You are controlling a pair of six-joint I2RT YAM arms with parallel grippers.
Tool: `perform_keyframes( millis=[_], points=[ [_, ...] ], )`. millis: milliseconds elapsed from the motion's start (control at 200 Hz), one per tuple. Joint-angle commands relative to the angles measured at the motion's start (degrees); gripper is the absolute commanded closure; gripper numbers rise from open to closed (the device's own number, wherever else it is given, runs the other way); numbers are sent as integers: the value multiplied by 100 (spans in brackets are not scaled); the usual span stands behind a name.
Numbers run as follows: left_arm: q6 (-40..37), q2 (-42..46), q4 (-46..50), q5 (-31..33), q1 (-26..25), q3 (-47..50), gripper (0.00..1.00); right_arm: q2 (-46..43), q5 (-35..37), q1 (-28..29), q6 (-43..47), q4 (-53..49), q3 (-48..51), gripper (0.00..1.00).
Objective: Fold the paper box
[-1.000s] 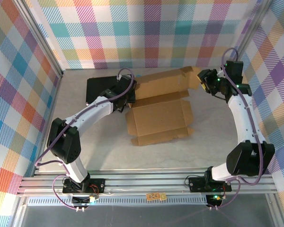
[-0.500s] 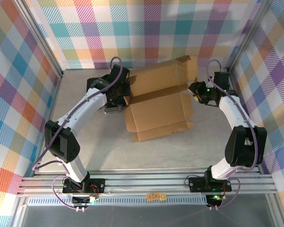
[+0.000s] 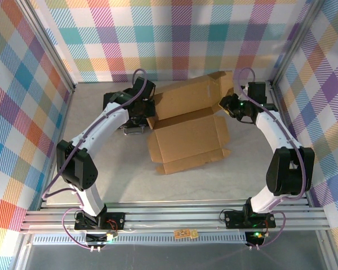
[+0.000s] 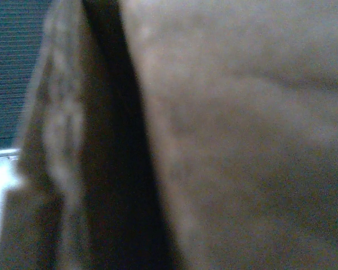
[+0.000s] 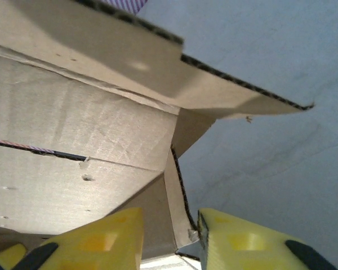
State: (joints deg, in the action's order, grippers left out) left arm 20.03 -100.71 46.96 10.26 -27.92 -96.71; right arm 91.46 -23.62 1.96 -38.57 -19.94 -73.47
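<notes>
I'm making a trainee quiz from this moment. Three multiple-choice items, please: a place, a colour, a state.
1. Where is the black case? A on the paper box; B left of it; C right of it.
2. The right arm's fingers are: A yellow; B red; C blue.
3. The box is: A closed; B wholly flat; C rear panel raised.
Key: B, the case lies by the box's left edge; A, yellow in the right wrist view; C, the rear panel tilts up while the front lies flat.
</notes>
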Motion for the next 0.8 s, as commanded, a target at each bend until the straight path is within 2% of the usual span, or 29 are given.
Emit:
perform_keyframes(
  millis=[0,275,345,450,535,795],
  points=[
    [122,-35,103,-125,61,-278,100,13,18,47,107,-5,-144,72],
    [148,-35,162,-234,84,-314,100,175,379,252,446,-362,-294,75],
    [143,-22,173,-237,85,-305,100,246,407,283,493,-339,-369,80],
    [174,-31,214,-237,98,-323,100,253,639,409,664,-474,-595,94],
    [224,-75,288,-234,103,-388,100,143,1196,690,1019,-761,-821,100],
    [308,-367,728,-141,112,-867,100,130,2935,1833,2446,-1487,-1538,100]
  ],
)
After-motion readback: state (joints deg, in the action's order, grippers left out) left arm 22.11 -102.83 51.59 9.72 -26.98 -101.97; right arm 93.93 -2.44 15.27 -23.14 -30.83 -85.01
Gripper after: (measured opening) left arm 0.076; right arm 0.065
